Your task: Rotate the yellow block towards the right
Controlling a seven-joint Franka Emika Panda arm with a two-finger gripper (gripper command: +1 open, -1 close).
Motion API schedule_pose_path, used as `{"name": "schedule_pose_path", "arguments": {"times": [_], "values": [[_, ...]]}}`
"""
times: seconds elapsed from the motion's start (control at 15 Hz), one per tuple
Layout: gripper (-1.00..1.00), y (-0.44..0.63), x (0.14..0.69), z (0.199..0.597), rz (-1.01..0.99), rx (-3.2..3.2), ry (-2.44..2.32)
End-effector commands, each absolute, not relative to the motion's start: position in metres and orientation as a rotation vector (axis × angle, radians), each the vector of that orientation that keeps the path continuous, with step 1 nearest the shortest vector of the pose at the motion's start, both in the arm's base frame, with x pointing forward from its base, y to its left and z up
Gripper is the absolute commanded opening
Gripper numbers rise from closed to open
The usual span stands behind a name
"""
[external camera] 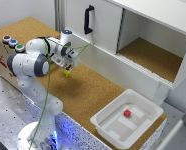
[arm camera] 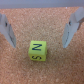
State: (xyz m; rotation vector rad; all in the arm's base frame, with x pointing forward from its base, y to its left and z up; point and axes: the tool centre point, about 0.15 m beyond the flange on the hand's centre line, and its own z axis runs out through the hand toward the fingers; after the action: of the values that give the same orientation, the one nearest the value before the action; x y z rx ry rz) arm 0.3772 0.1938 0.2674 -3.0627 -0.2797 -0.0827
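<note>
The yellow block (external camera: 67,73) lies on the cork tabletop (external camera: 93,90), a tiny cube just under my gripper (external camera: 69,66). In the wrist view the yellow block (arm camera: 38,50) shows dark letters on its top and side faces. My gripper (arm camera: 39,45) is open, and its two grey fingers (arm camera: 6,29) stand wide apart on either side of the cube without touching it. Bare cork shows between each finger and the block.
A white tray (external camera: 143,107) at the exterior view's right holds a small red block (external camera: 127,113). A white cabinet with a black handle (external camera: 88,20) and an open compartment (external camera: 148,55) stands behind. A box with coloured buttons (external camera: 12,43) sits at the exterior view's left.
</note>
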Motion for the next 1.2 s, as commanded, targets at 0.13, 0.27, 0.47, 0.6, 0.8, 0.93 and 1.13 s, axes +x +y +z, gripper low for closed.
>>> {"name": "schedule_pose_path", "arguments": {"times": [0.13, 0.27, 0.47, 0.6, 0.8, 0.93, 1.13], "values": [[1.0, 0.194, 0.404, 0.249, 0.005, -3.047, -0.643], [1.0, 0.2, 0.407, 0.254, -0.041, -3.0, -0.87], [1.0, 0.208, 0.411, 0.257, -0.026, -2.885, -1.327], [1.0, 0.209, 0.412, 0.254, -0.004, -2.777, -1.622], [1.0, 0.213, 0.411, 0.245, -0.009, -2.623, -1.894], [1.0, 0.218, 0.41, 0.239, -0.006, -2.522, -1.997], [1.0, 0.22, 0.405, 0.228, 0.015, -2.383, -2.113]]}}
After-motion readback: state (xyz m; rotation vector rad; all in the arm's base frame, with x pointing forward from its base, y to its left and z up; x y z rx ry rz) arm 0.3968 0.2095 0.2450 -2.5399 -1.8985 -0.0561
